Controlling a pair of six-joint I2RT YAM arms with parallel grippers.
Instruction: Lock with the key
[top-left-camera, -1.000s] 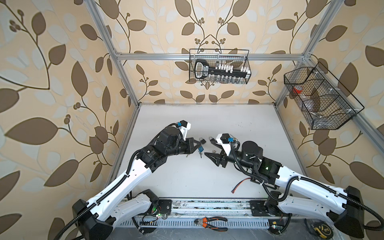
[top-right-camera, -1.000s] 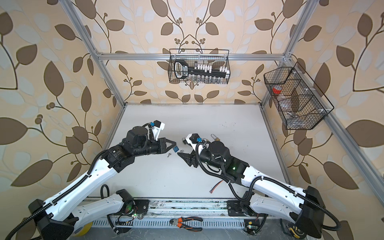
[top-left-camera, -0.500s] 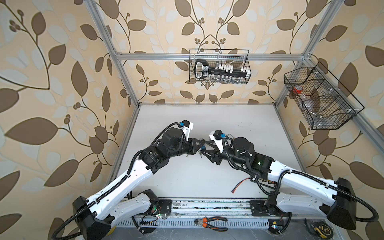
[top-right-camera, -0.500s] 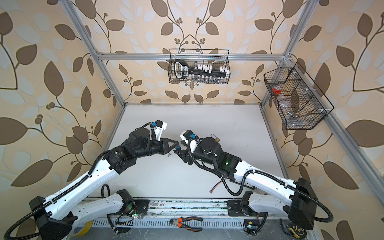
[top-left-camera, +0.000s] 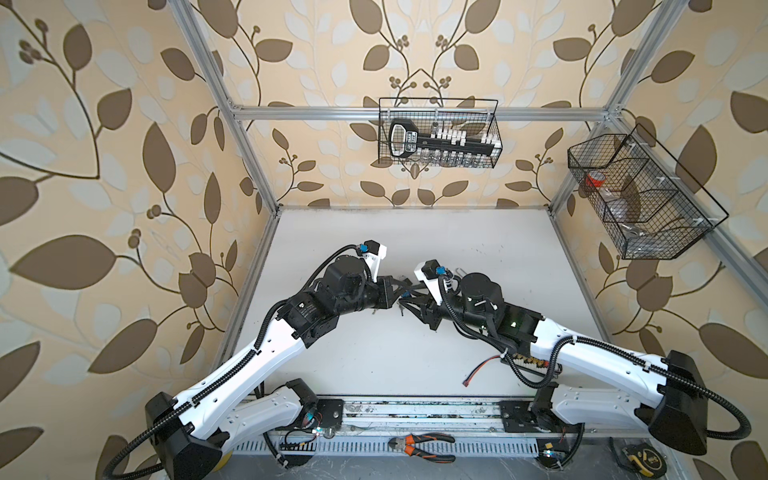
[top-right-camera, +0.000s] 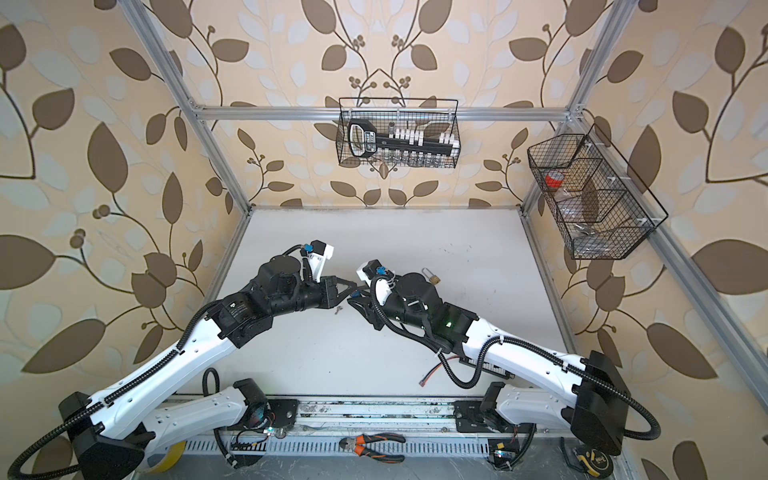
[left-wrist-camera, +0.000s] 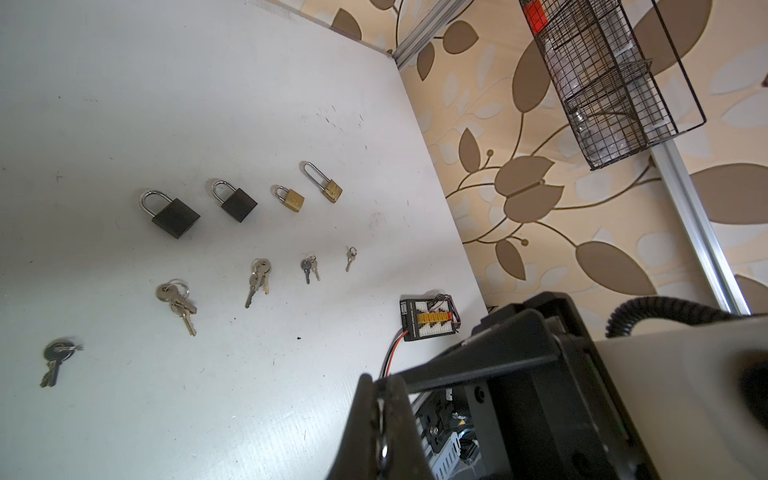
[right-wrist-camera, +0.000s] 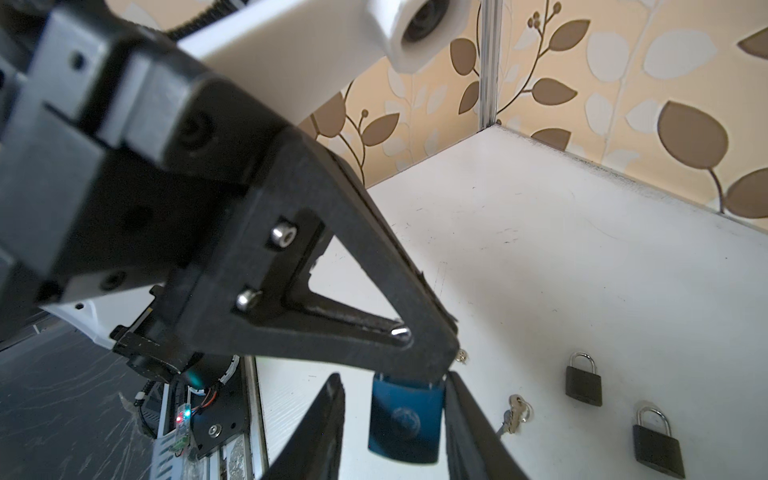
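A blue padlock hangs by its shackle from my left gripper, which is shut on the thin metal shackle. My right gripper stands open around the padlock's body. One of its fingers touches the body's side, and a gap remains at the other finger. In both top views the two grippers meet over the table's middle, the left gripper just above the right gripper. Several key bunches lie on the table; neither gripper holds a key.
Black padlocks and brass padlocks lie in a row beyond the keys. A small connector board with a red wire sits near the right arm. Wire baskets hang on the walls. Pliers lie by the front rail.
My right gripper has moved left to the left gripper and narrowed its jaws around the blue padlock. The left arm has shifted slightly right, still shut.
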